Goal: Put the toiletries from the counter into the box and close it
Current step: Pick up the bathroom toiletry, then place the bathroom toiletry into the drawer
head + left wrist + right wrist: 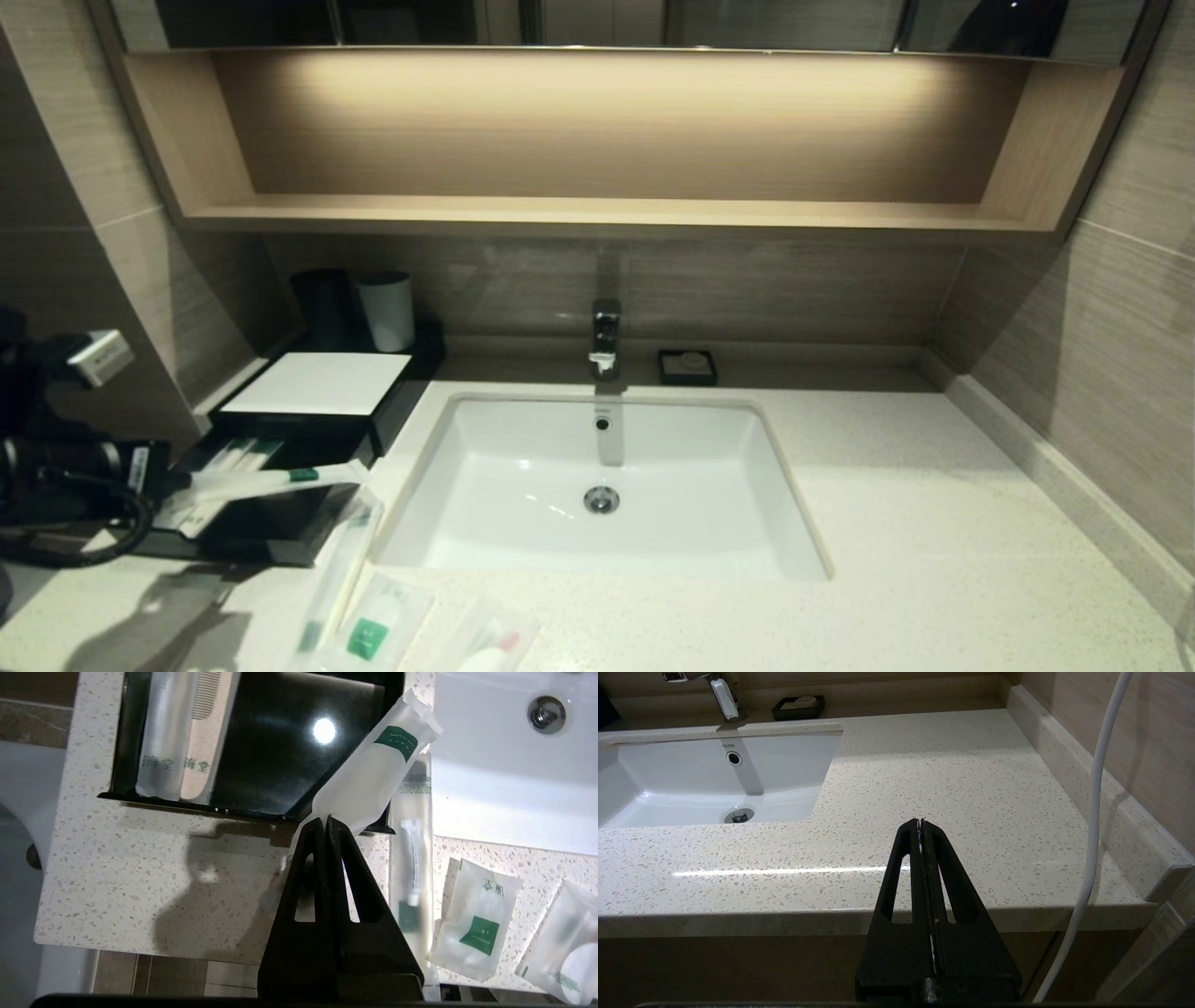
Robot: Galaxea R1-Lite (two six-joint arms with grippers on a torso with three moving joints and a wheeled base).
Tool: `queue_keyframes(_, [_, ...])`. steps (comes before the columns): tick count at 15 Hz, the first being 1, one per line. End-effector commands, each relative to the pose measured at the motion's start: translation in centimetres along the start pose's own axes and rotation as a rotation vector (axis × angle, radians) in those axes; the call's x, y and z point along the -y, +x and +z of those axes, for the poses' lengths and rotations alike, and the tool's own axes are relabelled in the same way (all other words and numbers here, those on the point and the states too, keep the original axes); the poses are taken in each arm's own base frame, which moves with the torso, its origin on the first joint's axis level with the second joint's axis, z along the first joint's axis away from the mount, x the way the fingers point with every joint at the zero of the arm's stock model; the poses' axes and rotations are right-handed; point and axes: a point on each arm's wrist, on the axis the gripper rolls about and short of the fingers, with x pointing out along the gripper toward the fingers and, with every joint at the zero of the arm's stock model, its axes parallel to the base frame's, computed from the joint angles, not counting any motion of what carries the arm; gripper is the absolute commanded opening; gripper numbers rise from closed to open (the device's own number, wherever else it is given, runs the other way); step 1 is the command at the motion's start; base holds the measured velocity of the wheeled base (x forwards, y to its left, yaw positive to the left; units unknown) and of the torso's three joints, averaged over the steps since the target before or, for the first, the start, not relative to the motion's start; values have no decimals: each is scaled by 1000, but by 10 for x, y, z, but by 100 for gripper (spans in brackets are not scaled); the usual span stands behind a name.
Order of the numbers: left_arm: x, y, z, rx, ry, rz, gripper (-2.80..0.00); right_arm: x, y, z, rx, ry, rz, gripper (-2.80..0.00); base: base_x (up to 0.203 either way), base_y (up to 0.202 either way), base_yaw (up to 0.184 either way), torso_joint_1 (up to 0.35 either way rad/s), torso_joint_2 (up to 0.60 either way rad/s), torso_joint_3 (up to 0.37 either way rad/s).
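My left gripper [325,820] is shut on one end of a long clear pack with a green label [373,774] and holds it slanted over the open black drawer [280,756] of the box [317,383]. The held pack [280,479] also shows in the head view above the drawer [271,523]. Two wrapped items [161,742] lie in the drawer. On the counter [934,523] by the sink lie a toothbrush pack [336,569], a green-label sachet [373,630] and a packet with a pink-red mark [490,644]. My right gripper [920,821] is shut and empty over the counter's front right.
A black tumbler [322,308] and a white tumbler [387,308] stand behind the box. The white sink [607,485] with faucet [605,336] sits in the middle, a small black dish [687,366] behind it. A white cable [1092,835] hangs by the right wall.
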Motion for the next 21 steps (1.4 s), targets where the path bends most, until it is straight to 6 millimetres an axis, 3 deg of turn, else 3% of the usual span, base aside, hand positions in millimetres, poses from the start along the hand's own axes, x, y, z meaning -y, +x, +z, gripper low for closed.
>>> queue_keyframes(1, [-2,0,7,36,-33,18,-280,0,0,0,-2,0,0,-280,0,0,0,0,0,0])
queue_keyframes(10, [-40,7,32,111,-188,130,-280,0,0,0,0,0,0,-280,0,0,0,0,0,0])
queue_keyframes(14, [-50,14,29,79,-205,149,-280,0,0,0,-1,0,1,-280,0,0,0,0,0,0])
queue_keyframes(21, [-49,17,19,21,-204,142,-280,0,0,0,0,0,-1,-280,0,0,0,0,0,0])
